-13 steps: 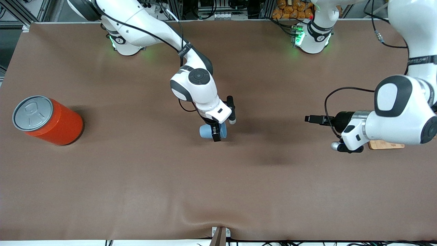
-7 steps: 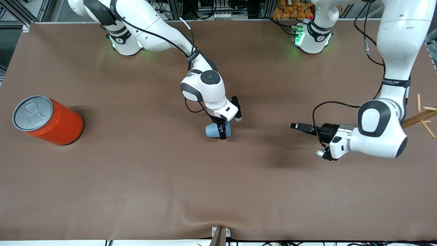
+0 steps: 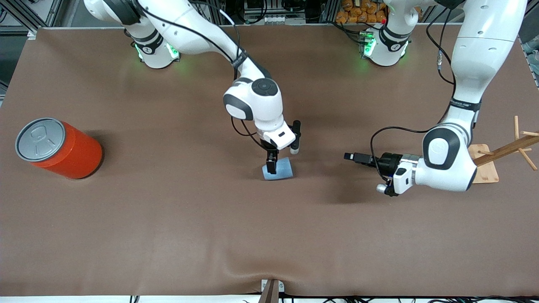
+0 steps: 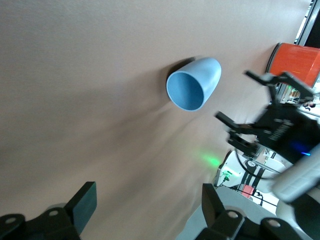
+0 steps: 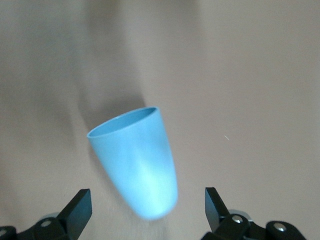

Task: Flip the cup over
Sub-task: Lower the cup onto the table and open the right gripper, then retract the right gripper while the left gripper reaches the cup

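The small light-blue cup (image 3: 281, 169) lies on its side on the brown table near the middle, its mouth toward the left arm's end. My right gripper (image 3: 274, 163) is just over it and open, its fingers (image 5: 80, 206) above the cup without touching it. My left gripper (image 3: 350, 157) is open and empty, well above the table toward the left arm's end, pointing at the cup. In the left wrist view the cup (image 4: 193, 84) shows its darker inside, and that gripper (image 4: 147, 202) is well short of it.
A large orange can with a grey lid (image 3: 59, 148) stands at the right arm's end of the table, also in the left wrist view (image 4: 296, 56). A wooden rack on a small wooden base (image 3: 486, 170) stands at the left arm's end, beside the left arm's wrist.
My right gripper held the cup in about the same place, then opened and let it go onto the table. My left gripper moved closer to the cup.
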You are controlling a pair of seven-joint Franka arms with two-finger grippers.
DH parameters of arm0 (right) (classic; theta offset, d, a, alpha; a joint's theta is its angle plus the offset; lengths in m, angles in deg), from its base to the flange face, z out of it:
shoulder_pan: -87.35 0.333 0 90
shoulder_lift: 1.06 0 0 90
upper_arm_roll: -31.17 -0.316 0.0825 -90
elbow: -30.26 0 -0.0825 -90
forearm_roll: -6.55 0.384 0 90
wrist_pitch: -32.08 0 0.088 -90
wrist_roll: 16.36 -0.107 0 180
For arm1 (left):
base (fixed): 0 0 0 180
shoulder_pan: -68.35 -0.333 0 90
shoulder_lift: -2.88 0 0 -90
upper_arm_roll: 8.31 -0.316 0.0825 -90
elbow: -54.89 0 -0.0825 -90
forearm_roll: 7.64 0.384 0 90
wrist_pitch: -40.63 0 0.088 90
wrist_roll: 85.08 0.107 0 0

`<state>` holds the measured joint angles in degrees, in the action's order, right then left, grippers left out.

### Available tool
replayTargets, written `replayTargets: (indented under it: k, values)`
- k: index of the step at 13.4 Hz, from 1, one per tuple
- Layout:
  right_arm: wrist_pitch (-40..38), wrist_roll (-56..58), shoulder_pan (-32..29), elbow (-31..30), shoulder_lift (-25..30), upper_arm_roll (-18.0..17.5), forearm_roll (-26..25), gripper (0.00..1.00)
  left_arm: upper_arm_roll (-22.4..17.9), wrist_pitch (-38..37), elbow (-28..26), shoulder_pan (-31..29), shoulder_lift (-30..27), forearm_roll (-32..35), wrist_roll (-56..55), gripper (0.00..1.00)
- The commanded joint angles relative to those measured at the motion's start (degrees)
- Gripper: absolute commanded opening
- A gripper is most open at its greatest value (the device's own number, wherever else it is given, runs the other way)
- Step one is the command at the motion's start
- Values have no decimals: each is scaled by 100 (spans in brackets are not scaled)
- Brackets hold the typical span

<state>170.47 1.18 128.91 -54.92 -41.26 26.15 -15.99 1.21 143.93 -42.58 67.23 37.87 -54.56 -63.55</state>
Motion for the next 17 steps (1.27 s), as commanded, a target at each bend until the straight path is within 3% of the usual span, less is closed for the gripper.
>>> replayTargets:
  k: [1, 3, 5, 7, 11, 15, 17]
  values:
    - [-724, -1213, 18, -69, 625, -17, -101, 100, -2, 286, -115, 269, 7, -343, 80, 79]
    - [-1338, -1882, -17, -69, 1029, 1, 318, 100, -2, 567, -124, 445, 78, -511, 80, 74]
    - [-1971, -2419, -157, -69, 1390, 62, 1055, 100, -2, 857, -106, 595, 86, -712, 106, 71]
    - [-2621, -2903, -586, -69, 1672, 63, 1532, 100, -2, 1121, 7, 586, 279, -836, 350, 71]
    - [-4143, -2914, -1438, -60, 1796, 62, 1630, 100, -11, 1516, 52, 946, 526, -1705, 677, 71]
    - [-4532, -2669, -2520, -130, 2032, 54, 1639, 100, -11, 1684, -167, 1105, 623, -2583, 677, 71]
    - [-4523, -2440, -2889, -506, 2400, 62, 1639, 100, -11, 1798, -246, 1236, 675, -3005, 668, 70]
